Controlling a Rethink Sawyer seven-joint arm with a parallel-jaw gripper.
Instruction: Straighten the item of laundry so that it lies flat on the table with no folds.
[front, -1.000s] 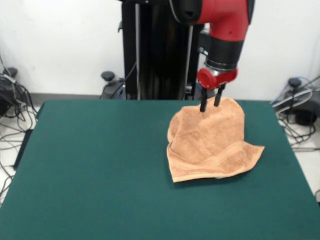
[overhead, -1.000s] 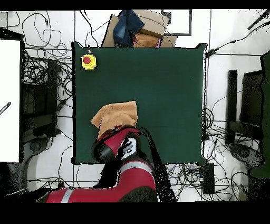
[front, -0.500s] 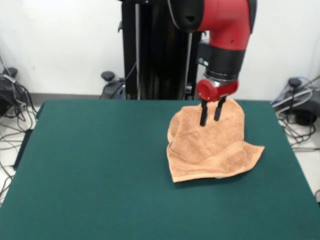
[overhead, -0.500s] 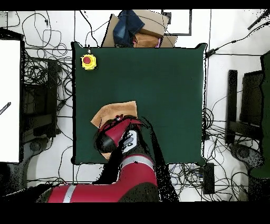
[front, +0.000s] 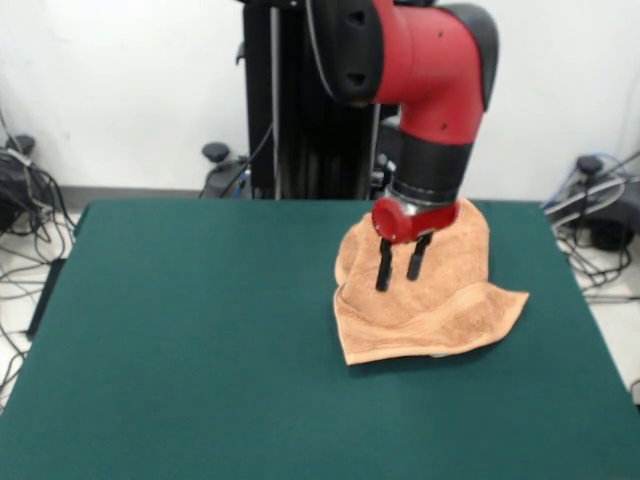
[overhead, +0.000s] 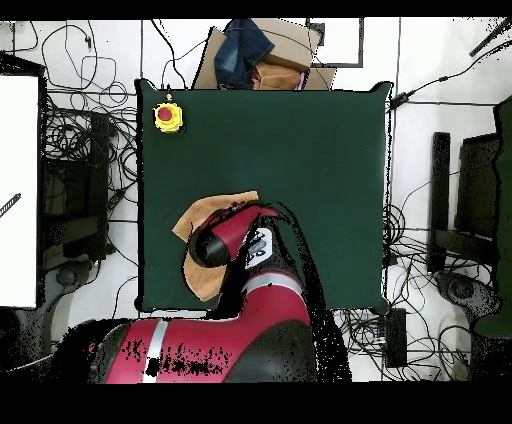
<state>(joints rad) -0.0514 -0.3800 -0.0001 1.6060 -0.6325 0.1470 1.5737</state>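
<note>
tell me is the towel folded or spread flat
Folded. The towel lies rumpled on the table, with a layer doubled over along its front edge. The open gripper is over it.

A peach-orange towel (front: 440, 300) lies rumpled on the dark green table (front: 200, 350), in the right half of the frame, a little below the middle. Its upper part reaches close to the table's top edge; its lower hem, with a woven band, curls up slightly and juts toward the lower right. The red and black arm (front: 430, 90) comes down from the upper centre. Its gripper (front: 398, 270) hangs over the towel's middle, its two dark fingers (front: 383, 268) parted with a gap between them, tips pointing down at the cloth. Cables lie on the floor at both side edges.
</note>
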